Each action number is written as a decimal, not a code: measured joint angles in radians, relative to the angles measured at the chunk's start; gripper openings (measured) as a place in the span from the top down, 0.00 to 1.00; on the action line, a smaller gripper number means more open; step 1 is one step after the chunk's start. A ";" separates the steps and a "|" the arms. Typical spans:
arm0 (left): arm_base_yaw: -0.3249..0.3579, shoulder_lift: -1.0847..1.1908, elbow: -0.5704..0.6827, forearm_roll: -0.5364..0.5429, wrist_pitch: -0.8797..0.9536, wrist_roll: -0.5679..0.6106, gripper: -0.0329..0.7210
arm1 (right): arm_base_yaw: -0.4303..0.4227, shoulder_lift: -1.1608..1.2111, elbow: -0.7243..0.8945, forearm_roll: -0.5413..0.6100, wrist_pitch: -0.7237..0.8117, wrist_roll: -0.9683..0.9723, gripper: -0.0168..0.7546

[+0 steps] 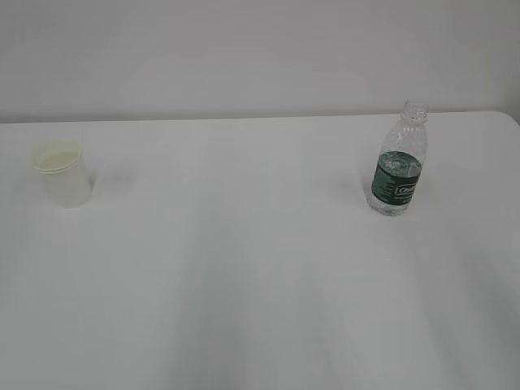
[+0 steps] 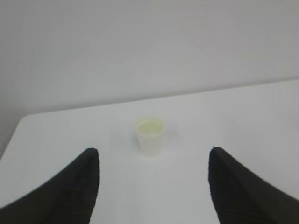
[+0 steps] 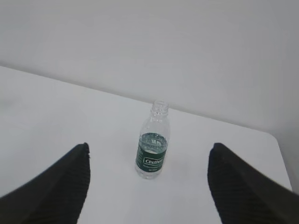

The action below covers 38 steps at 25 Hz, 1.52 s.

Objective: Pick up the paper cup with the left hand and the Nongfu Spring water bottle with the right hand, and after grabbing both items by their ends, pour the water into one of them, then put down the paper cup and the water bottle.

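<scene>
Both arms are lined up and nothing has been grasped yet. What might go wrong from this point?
1. The water bottle stands capless and part full; a hard squeeze or bump from the open right gripper could spill it.
2. The paper cup looks light and thin; the open left gripper might crush it or knock it over.
3. Cup and bottle stand far apart on the table, so pouring needs careful alignment.

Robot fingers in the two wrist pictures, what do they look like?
Each wrist view shows only two fingers: left fingers and right fingers. They are black, matte, finely ribbed, wide at the bottom edge and tapering to rounded tips. No cables, markings or arms are visible.
</scene>
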 joint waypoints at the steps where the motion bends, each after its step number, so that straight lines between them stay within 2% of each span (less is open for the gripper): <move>1: 0.000 0.000 0.000 -0.016 0.023 0.002 0.26 | 0.000 -0.012 -0.004 -0.007 0.027 -0.002 0.22; 5: 0.000 0.000 -0.001 -0.080 0.123 0.024 0.26 | 0.000 -0.050 -0.036 -0.014 0.136 -0.002 0.22; 13: 0.000 -0.002 -0.001 -0.107 0.312 0.032 0.26 | 0.000 -0.109 -0.081 -0.034 0.349 0.068 0.22; 22: 0.000 -0.002 -0.001 -0.157 0.388 0.033 0.26 | 0.000 -0.135 -0.089 -0.056 0.530 0.164 0.22; 28: 0.000 -0.004 0.001 -0.155 0.392 -0.003 0.26 | 0.000 -0.146 -0.065 -0.060 0.573 0.180 0.22; 38: 0.000 -0.141 0.115 -0.113 0.390 -0.009 0.26 | 0.000 -0.258 -0.019 -0.060 0.576 0.207 0.22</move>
